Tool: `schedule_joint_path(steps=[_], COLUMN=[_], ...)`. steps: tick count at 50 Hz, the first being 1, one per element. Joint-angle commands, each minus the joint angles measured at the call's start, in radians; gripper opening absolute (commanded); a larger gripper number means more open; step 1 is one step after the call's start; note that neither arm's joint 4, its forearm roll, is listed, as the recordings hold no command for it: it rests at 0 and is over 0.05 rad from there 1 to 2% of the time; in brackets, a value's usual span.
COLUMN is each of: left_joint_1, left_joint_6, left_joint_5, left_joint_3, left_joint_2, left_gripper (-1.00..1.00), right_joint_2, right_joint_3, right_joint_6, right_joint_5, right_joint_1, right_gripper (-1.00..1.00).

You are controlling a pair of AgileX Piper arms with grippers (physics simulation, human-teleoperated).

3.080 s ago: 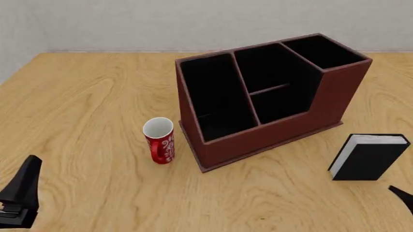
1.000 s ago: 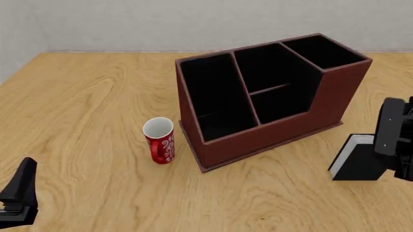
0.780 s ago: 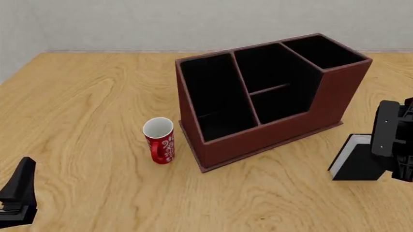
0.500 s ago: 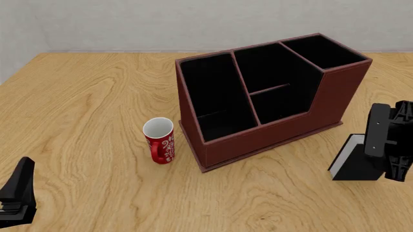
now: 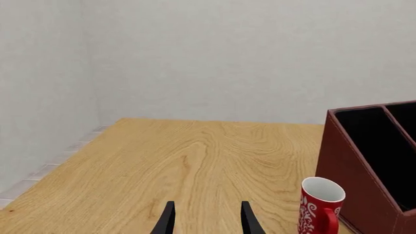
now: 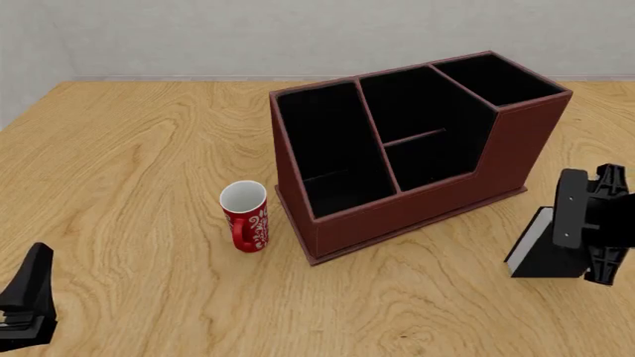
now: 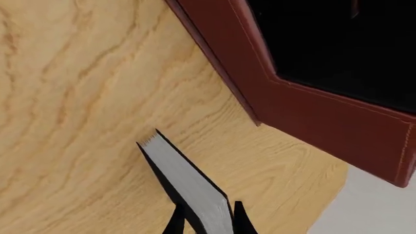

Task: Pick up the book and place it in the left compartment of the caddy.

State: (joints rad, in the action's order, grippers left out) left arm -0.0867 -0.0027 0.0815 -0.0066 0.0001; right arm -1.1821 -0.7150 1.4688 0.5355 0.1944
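Front view, from nine o'clock across: your left gripper (image 6: pixel 28 294) idles low with its fingers spread and empty. The red-and-white ceramic mug (image 6: pixel 245 216) stands just beside the reddish-brown box caddy (image 6: pixel 417 201). At three o'clock the thin black hardcover book (image 6: pixel 546 249) stands upright; your right gripper (image 7: pixel 205 220) straddles its top edge. I cannot tell if it has clamped. A shallow pinch could tip the book.
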Motion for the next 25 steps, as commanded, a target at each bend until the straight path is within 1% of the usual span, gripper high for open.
schedule_joint_path(steps=[1,4,10,13,16,20,22,24,25], left_joint_1=[0.0,0.001,0.001,-0.001,0.001,0.002,0.006,0.008,0.01], left_joint_6=[-0.001,-0.001,-0.003,-0.005,-0.005,-0.008,-0.008,-0.011,-0.01], left_joint_5=[0.0,0.0,-0.004,-0.004,-0.002,0.003,0.006,0.007,0.008], left_joint_3=[-0.001,-0.001,-0.007,-0.008,-0.006,-0.003,-0.003,-0.002,-0.002], left_joint_2=[0.0,0.0,0.0,0.0,0.0,0.0,0.0,0.0,0.0], left_gripper=[1.0,1.0,1.0,1.0,1.0,1.0,1.0,1.0,1.0], right_joint_2=[0.003,0.007,0.036,0.062,0.09,0.121,0.149,0.161,0.173], right_joint_3=[0.023,0.021,0.012,0.007,0.021,0.026,0.033,0.029,0.021], right_joint_6=[-0.006,-0.004,-0.004,-0.015,-0.003,-0.013,-0.011,-0.009,-0.021], right_joint_5=[0.03,0.033,0.072,0.11,0.136,0.17,0.194,0.197,0.22], right_joint_1=[0.004,0.007,0.005,-0.006,0.001,-0.014,-0.02,-0.018,-0.027], right_gripper=[-1.0,-1.0,-1.0,-1.0,-1.0,-1.0,-1.0,-1.0,-1.0])
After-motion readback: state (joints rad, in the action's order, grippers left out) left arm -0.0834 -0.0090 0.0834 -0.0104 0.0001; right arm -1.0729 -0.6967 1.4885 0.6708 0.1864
